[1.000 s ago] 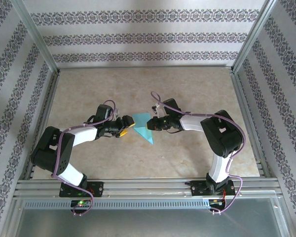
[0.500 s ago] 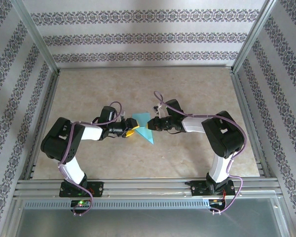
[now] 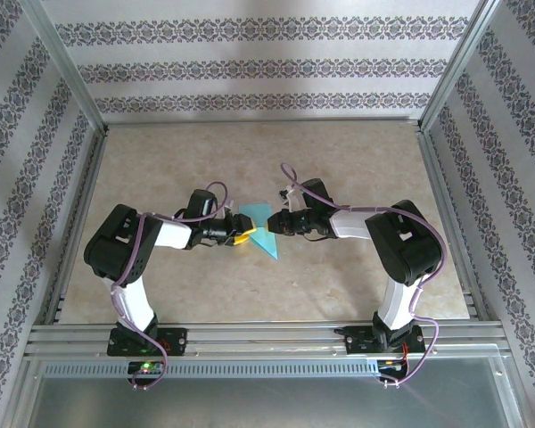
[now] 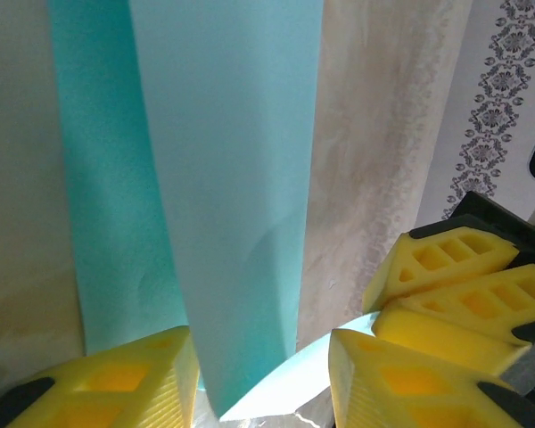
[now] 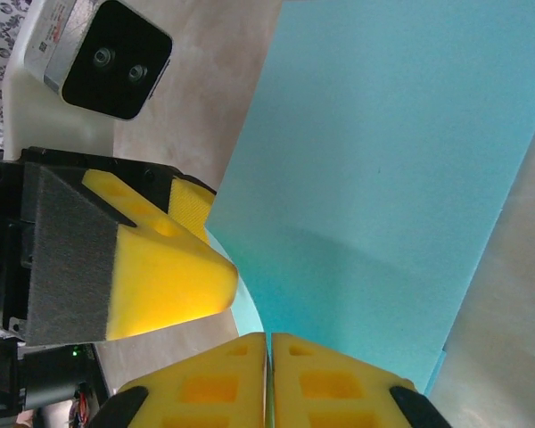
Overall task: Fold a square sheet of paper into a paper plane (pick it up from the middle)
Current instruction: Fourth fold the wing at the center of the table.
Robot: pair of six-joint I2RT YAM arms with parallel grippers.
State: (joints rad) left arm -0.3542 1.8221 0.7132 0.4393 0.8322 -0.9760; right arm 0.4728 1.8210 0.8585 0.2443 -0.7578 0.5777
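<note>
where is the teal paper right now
In the top view the teal paper is centre-frame, between the left gripper and the right gripper, which pinches its edge.

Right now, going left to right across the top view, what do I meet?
left arm → left gripper → paper → right gripper → right arm
</note>
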